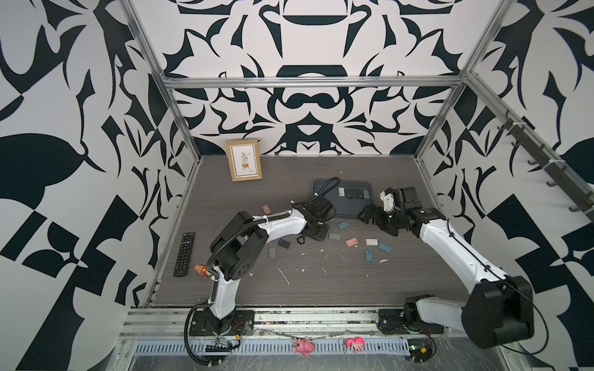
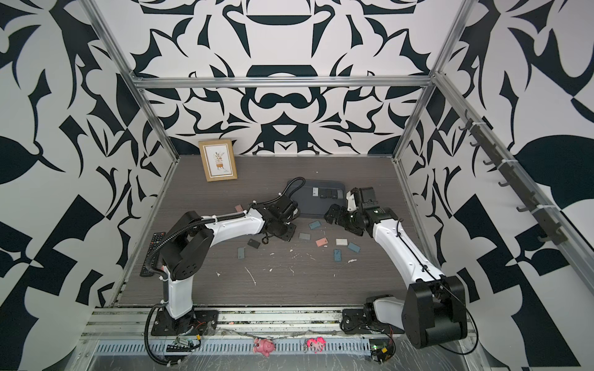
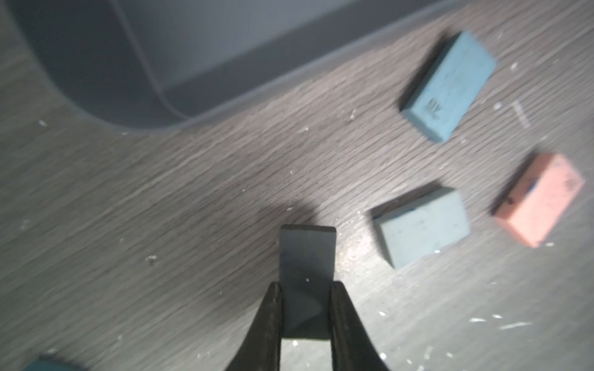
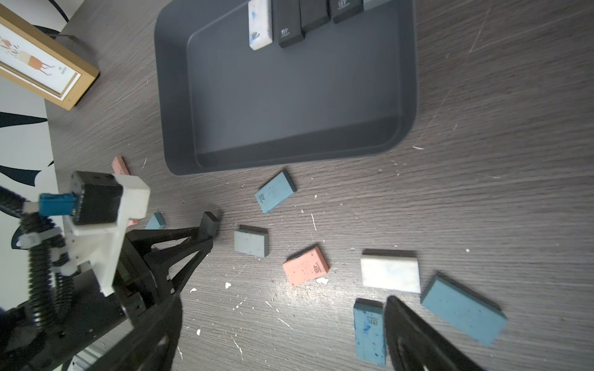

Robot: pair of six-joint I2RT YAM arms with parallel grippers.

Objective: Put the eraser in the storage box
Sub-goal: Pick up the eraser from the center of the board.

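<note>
My left gripper [image 3: 307, 284] is shut on a dark grey eraser [image 3: 307, 257], which is pinched between both fingers low over the table. The right wrist view shows the same eraser [image 4: 210, 222] a short way in front of the storage box [image 4: 289, 96]. In both top views this gripper [image 1: 323, 232] sits just ahead of the box's [image 1: 350, 208] near left corner. The dark slate box holds a white eraser [image 4: 260, 25] and several black ones along its far side. My right gripper [image 4: 283, 321] hangs open and empty beside the box's near right corner [image 1: 364, 214].
Loose erasers lie in front of the box: blue [image 1: 343, 225], grey [image 1: 334, 236], pink [image 1: 351, 241], white [image 1: 372, 242] and more blue ones [image 1: 384, 247]. A black eraser [image 1: 284, 244] lies under the left arm. A picture frame [image 1: 243, 160] leans at the back, and a remote [image 1: 184, 249] lies left.
</note>
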